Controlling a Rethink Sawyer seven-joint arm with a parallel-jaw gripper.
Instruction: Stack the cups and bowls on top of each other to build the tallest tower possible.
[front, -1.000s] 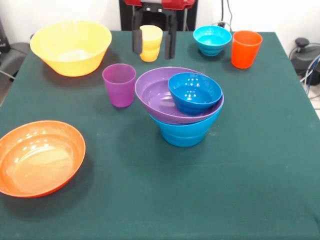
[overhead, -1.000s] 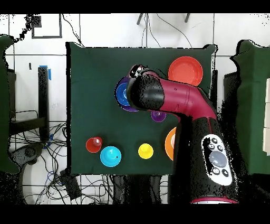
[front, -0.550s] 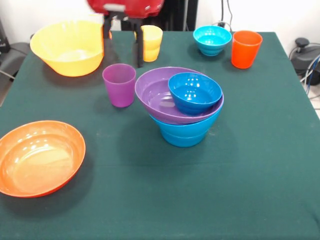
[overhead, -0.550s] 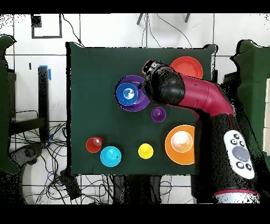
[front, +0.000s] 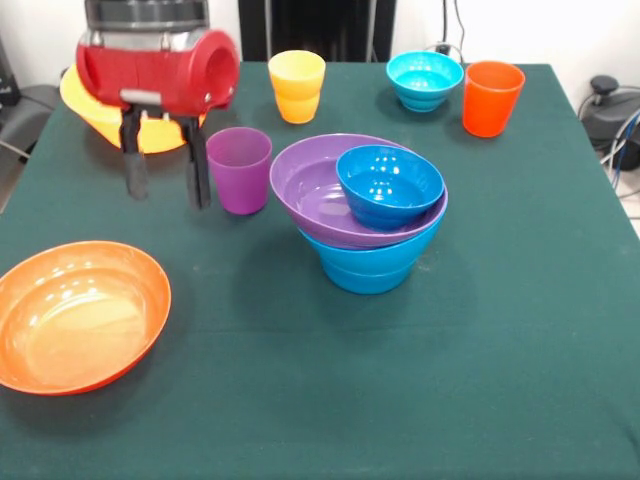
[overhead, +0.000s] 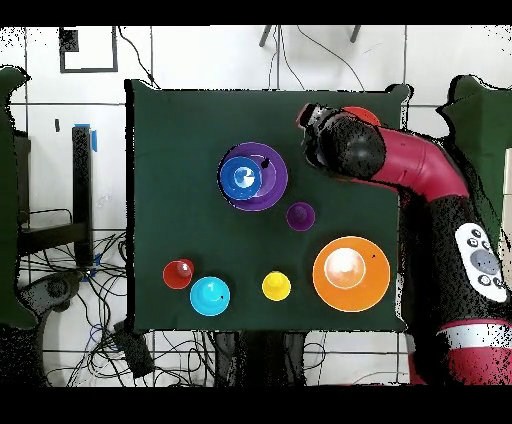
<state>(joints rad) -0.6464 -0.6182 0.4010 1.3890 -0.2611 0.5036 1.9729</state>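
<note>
My gripper hangs open and empty over the cloth, just left of the purple cup. It stands in front of the large yellow bowl, which its red head partly hides. The tower stands mid-table: a mid-blue bowl at the bottom, the wide purple bowl on it, the small dark blue bowl inside that. The wide orange bowl lies at front left. Along the back stand the yellow cup, the small cyan bowl and the orange cup. From overhead, the arm covers most of the orange bowl.
The green tablecloth shows bare at front right. Overhead, the tower stands left of the arm, and the purple cup lies between the tower and the large bowl. Cables lie on the floor around the table.
My gripper has left its place high above the tower, swung left in the front view and come down beside the purple cup. No cup or bowl has moved.
</note>
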